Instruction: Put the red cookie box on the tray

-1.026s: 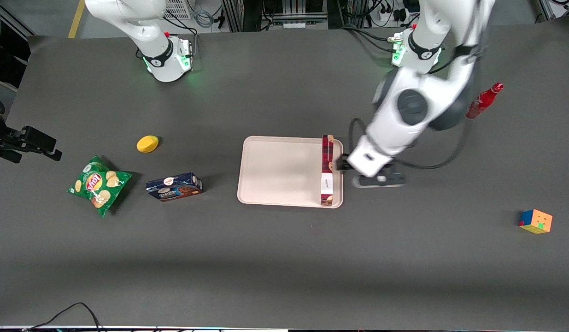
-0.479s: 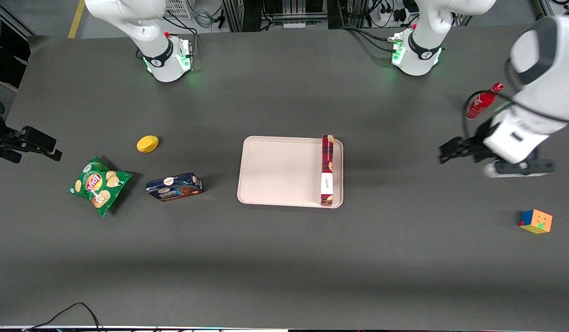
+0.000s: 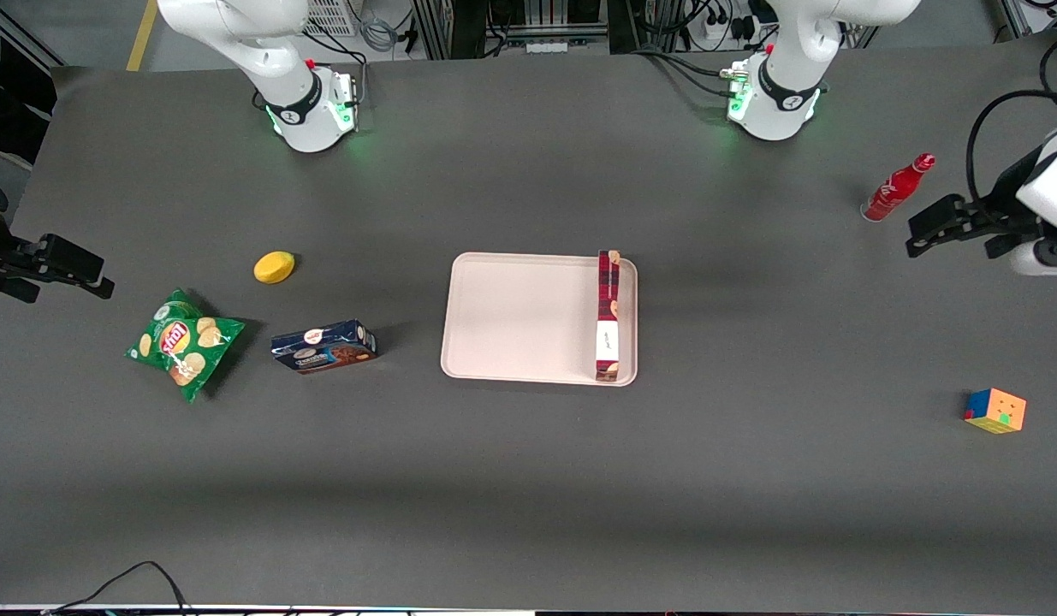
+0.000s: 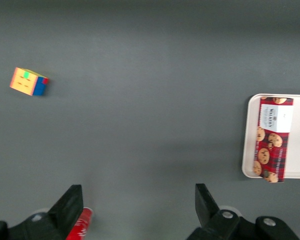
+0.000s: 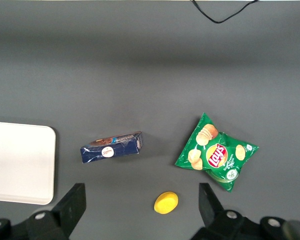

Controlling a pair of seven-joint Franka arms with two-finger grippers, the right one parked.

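Note:
The red cookie box (image 3: 608,315) stands on its long edge on the tray (image 3: 519,316), along the tray side nearest the working arm. The left wrist view shows the same red cookie box (image 4: 272,138) on the tray (image 4: 249,145), its plaid print and white label facing sideways, toward the working arm. My gripper (image 3: 929,229) hangs open with nothing between its fingers, high above the table at the working arm's end, close to the red bottle (image 3: 896,188). In the left wrist view the gripper (image 4: 138,200) is far from the box, one finger (image 4: 70,205) overlapping the bottle (image 4: 80,224).
A colour cube (image 3: 995,411) lies nearer the front camera than the gripper. Toward the parked arm's end lie a dark blue cookie box (image 3: 323,346), a green chip bag (image 3: 182,342) and a yellow lemon-like object (image 3: 274,267).
My gripper has let go of the red cookie box and swung away from the tray toward the working arm's end, past the red bottle. The box stays where it was on the tray.

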